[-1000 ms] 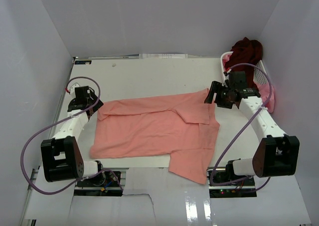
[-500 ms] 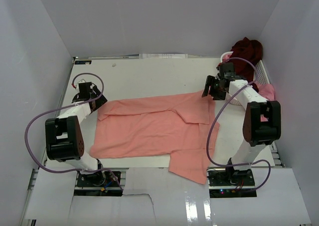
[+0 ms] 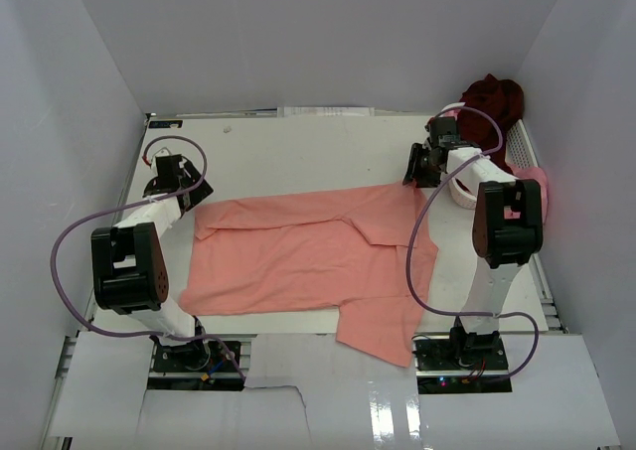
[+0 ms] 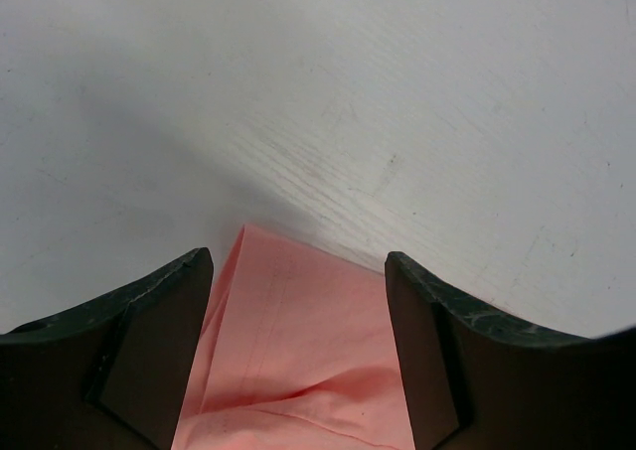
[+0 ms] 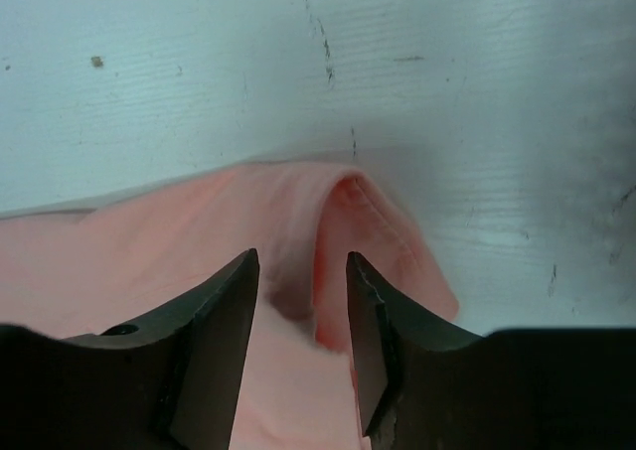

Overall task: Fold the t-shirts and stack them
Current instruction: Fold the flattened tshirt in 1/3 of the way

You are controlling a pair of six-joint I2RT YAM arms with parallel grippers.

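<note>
Lying flat mid-table, the salmon shirt [image 3: 308,256] covers much of the scuffed white table [image 3: 298,152], which plain pale walls [image 3: 328,43] box in on three sides. The left gripper [image 4: 298,259] straddles the shirt's far left corner, jaws wide apart. The right gripper [image 5: 301,259] brackets a raised fold at the far right corner; it does not grip yet. A maroon shirt [image 3: 492,97] tops the far-right basket [image 3: 522,147], with a pink shirt [image 3: 534,184] beside it.

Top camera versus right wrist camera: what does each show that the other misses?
Only the top: the whole salmon shirt spread out, the left claw, and the basket holding a maroon shirt. Only the right wrist: a raised fold in the shirt's edge, sitting between the fingers of the right claw, which stand apart. Both: salmon cloth on the white table.
</note>
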